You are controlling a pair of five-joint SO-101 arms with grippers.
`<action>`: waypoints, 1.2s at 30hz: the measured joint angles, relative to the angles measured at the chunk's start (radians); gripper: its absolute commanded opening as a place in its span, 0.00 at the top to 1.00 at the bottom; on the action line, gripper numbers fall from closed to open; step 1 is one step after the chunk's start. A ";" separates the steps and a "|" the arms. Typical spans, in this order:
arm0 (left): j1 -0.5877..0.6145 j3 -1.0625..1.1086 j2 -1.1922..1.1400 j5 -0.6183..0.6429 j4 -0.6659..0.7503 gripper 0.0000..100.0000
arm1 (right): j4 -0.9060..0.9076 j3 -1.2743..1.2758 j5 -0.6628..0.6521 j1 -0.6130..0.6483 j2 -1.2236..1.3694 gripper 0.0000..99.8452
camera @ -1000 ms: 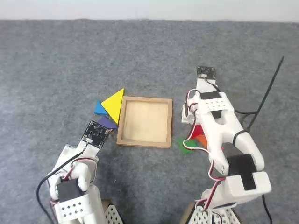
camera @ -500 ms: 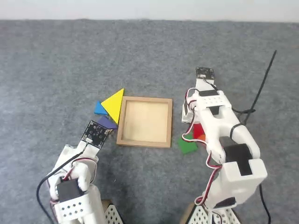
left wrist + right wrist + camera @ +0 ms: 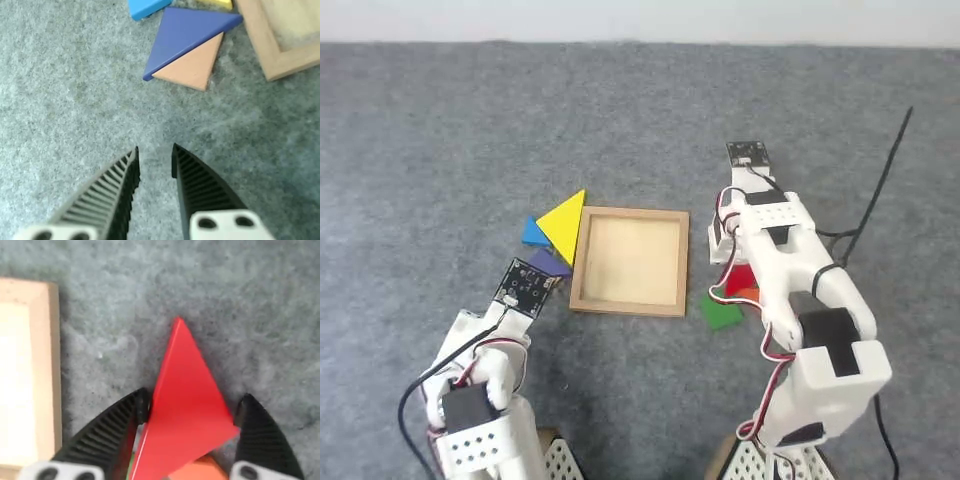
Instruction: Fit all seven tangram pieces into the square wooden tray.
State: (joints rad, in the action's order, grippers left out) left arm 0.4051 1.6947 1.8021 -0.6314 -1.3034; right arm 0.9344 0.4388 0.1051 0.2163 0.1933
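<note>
Right now the R gripper sits low over the grey carpet at approx 3 o'clock of the square wooden tray. Its jaws are spread wide w/ the red triangle between them. One jaw looks to touch the triangle's edge and the other is just off a corner, so it's not clamped. An orange piece peeks from under the red one. A green piece lies just beside them, at the tray's 4 o'clock.

The L gripper hangs over the carpet at approx 8 o'clock of the tray, jaws narrow, nothing between them. Near it a purple triangle overlaps a tan piece, close to the tray's corner. A blue piece and a yellow triangle lie at the tray's 10 o'clock, the yellow one touching the tray's outer edge.
</note>
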 measured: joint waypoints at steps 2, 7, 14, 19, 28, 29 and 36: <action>0.000 0.000 0.000 0.000 0.000 0.89 | 0.021 0.000 0.000 0.002 0.000 0.59; 0.000 0.000 0.000 0.000 0.000 0.89 | 0.046 -0.020 0.000 -0.017 0.028 0.58; 0.000 0.000 0.000 0.000 0.000 0.89 | 0.135 -0.129 0.005 -0.015 0.106 0.63; 0.000 0.000 0.000 0.000 0.000 0.89 | 0.160 -0.170 -0.008 -0.015 0.137 0.71; 0.000 0.000 0.000 0.000 0.000 0.89 | 0.166 -0.176 -0.020 -0.015 0.137 0.71; 0.000 0.000 0.000 0.000 0.000 0.89 | 0.166 -0.176 -0.020 -0.015 0.137 0.71; 0.000 0.000 0.000 0.000 0.000 0.89 | 0.181 -0.178 0.009 -0.017 0.137 0.56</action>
State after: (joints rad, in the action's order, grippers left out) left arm 0.4051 1.6947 1.8021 -0.6314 -1.3034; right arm 1.1155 0.2608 0.1143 0.1995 0.3299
